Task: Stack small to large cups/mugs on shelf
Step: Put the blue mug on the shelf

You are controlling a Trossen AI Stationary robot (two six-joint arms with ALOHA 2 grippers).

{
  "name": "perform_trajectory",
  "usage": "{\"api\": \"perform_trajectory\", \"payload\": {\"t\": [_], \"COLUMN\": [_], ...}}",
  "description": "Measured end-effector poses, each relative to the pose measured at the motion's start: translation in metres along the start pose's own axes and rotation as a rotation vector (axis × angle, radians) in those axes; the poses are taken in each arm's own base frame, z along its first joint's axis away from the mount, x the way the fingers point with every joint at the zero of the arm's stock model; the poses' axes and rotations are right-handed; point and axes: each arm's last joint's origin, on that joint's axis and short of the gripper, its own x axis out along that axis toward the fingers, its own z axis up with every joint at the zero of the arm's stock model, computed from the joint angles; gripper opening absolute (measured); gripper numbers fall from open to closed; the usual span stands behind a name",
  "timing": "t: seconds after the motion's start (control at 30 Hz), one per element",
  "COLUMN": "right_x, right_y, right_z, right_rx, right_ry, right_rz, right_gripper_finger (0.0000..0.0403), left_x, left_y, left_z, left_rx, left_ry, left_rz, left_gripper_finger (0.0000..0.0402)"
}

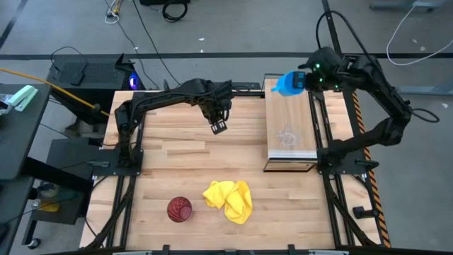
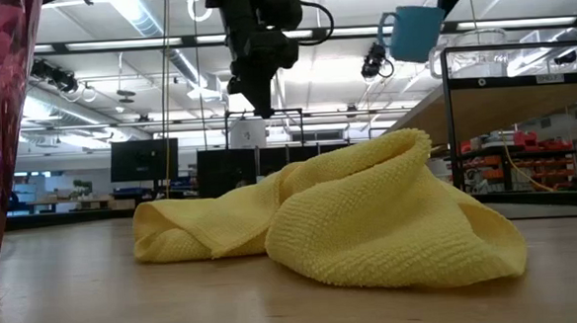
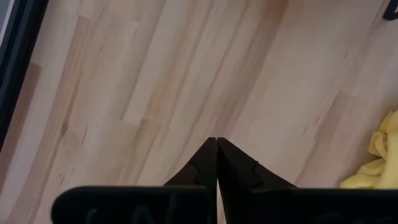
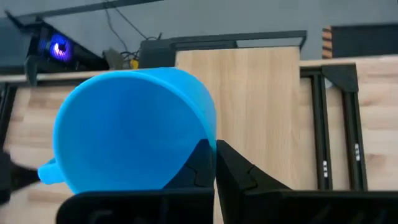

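High view: right hand holds the mug above the shelf's far end; left hand is empty.

The right hand's fingers are pinched on the mug's rim, one inside and one outside, and the mug is carried tilted, clear of the shelf, its handle on the side away from the fingers. A clear cup stands on the shelf nearer its front end, well apart from the mug. The left hand hangs over the bare middle of the tabletop, its fingers pressed together on nothing. The red tumbler stands near the tabletop's front edge, just beside a crumpled yellow cloth and not touching it.
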Motion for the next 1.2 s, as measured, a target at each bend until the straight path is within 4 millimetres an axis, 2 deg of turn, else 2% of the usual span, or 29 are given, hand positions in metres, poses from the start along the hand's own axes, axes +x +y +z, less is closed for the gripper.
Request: {"api": "perform_trajectory", "payload": {"t": [0.13,0.33,0.43,0.6,0.83,1.2], "right_x": [0.008,0.032,0.040,0.040,0.042,0.065], "right_y": [0.002,0.005,-0.005,-0.025,-0.043,-0.031], "right_z": [0.004,-0.004,-0.010,-0.021,-0.037,-0.036], "right_rx": [0.043,0.030,0.051,0.112,0.158,0.091], "right_ry": [0.034,0.107,0.127,0.133,0.178,0.248], "right_rz": [-0.011,-0.080,-0.120,-0.141,-0.147,-0.203], "right_gripper_finger": [0.0002,0.0002,0.0002,0.0002,0.0002,0.0003], "left_x": [0.000,0.000,0.000,0.000,0.000,0.000], "left_y": [0.000,0.000,0.000,0.000,0.000,0.000], "left_z": [0.001,0.001,0.001,0.001,0.003,0.006], "left_rx": [0.000,-0.001,-0.001,0.000,0.008,0.003], "left_ry": [-0.007,-0.006,-0.006,-0.006,-0.031,-0.067], "left_rz": [-0.001,-0.001,-0.001,-0.001,-0.002,-0.004], "left_gripper_finger": [0.0017,0.0022,0.0015,0.0010,0.0026,0.0011]}}
